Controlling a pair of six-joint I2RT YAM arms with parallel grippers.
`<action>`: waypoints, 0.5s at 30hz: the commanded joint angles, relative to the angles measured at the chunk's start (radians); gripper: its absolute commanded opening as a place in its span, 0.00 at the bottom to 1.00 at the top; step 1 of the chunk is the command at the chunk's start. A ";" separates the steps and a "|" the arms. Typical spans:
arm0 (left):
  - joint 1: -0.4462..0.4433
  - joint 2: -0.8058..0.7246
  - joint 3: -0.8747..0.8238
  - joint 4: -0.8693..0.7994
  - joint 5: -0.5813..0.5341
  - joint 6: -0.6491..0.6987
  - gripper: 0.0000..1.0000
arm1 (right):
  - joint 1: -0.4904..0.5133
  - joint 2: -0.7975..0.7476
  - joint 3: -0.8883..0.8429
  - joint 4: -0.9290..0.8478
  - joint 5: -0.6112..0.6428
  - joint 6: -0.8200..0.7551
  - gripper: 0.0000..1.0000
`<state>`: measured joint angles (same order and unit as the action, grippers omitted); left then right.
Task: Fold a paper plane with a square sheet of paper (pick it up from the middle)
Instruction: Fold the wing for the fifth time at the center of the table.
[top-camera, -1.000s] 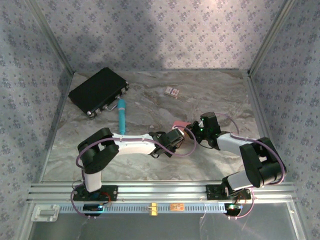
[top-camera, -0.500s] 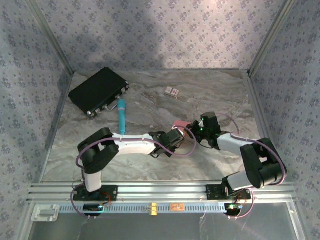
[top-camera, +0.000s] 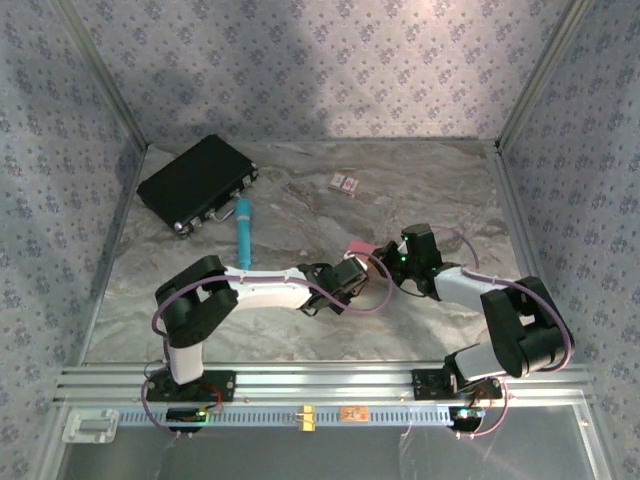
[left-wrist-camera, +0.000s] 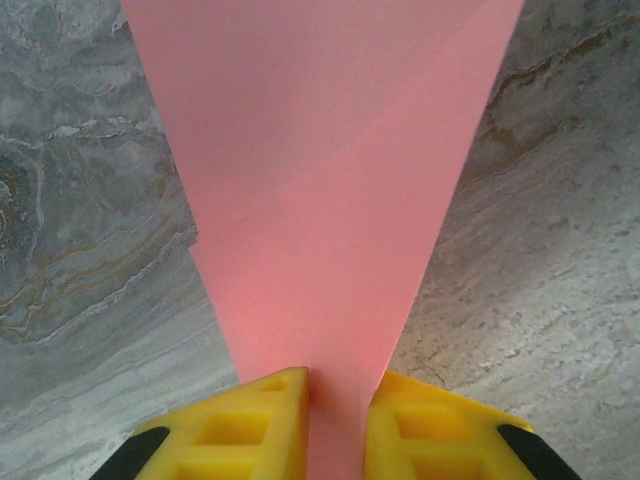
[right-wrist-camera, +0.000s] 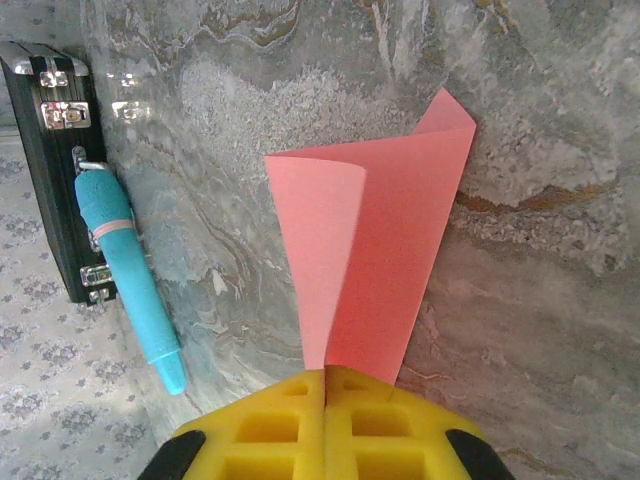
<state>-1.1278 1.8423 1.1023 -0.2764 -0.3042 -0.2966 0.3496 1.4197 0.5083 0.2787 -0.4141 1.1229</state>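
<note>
The square sheet of paper, salmon pink, is lifted off the marble table between my two grippers. It is folded over on itself into a tapering, curled shape. My right gripper is shut on its narrow end, yellow fingers pressed together. My left gripper comes in from the left. Its yellow fingers stand a narrow gap apart, and the paper runs between them and fans out beyond. In the top view the left gripper and right gripper nearly meet at the paper. A finished paper plane is out of view.
A teal marker lies left of the paper, also at the left of the right wrist view. A black case sits at the back left. A small patterned card lies at the back centre. Patterned walls enclose the table.
Both arms stay where they were, with the paper between them. The left gripper's fingers have drawn closer together around the paper.
</note>
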 joint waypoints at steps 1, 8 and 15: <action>-0.007 -0.023 -0.012 0.005 -0.023 0.006 0.20 | 0.004 -0.020 -0.003 -0.016 0.017 -0.001 0.04; -0.007 -0.022 -0.015 0.005 -0.034 0.019 0.15 | 0.003 -0.025 0.002 -0.024 0.008 -0.012 0.08; -0.001 -0.021 -0.006 0.004 -0.017 0.015 0.06 | -0.001 -0.103 0.019 -0.160 0.055 -0.089 0.20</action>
<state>-1.1278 1.8420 1.0977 -0.2665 -0.3145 -0.2855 0.3496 1.3617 0.5087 0.2184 -0.3977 1.0912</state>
